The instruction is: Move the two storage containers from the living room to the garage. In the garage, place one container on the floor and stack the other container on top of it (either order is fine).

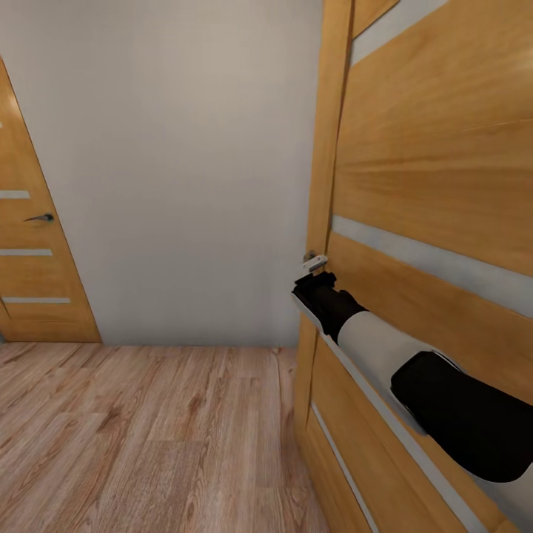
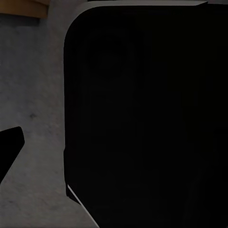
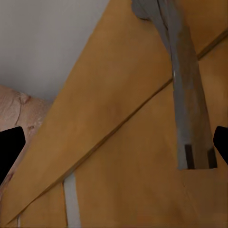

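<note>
The storage containers are not appearing in these frames, so their place cannot be told. The nearest task thing is an orange-wood door (image 1: 437, 185) with pale slits, standing at the right of the head view, close to the camera and swung edge-on toward it. Its frame post (image 1: 326, 148) is running up just left of it.

The right arm (image 1: 414, 377) is reaching forward from the near right, stretched out low along the door face, black elbow section nearest, white forearm next, black wrist farthest. The right gripper (image 1: 314, 275) is sitting right at the door edge beside a small grey latch piece (image 1: 314, 260). In the right wrist view the grey lever handle (image 3: 187, 95) is lying between the two dark fingertips (image 3: 10, 147), which are standing wide apart at the frame edges, so the pincer is spread and not clamping the handle.

In the left wrist view one dark fingertip (image 2: 9, 147) is showing over grey mottled floor (image 2: 33, 95), beside a large black rounded body (image 2: 147, 118); whether that pincer is spread or closed cannot be told.

Farther out: a plain white wall (image 1: 185, 163) is filling the far middle, light wood-plank flooring (image 1: 133, 437) is covering the near left, and a second orange-wood door (image 1: 29, 266) with a dark lever handle (image 1: 38, 218) is standing at the far left.
</note>
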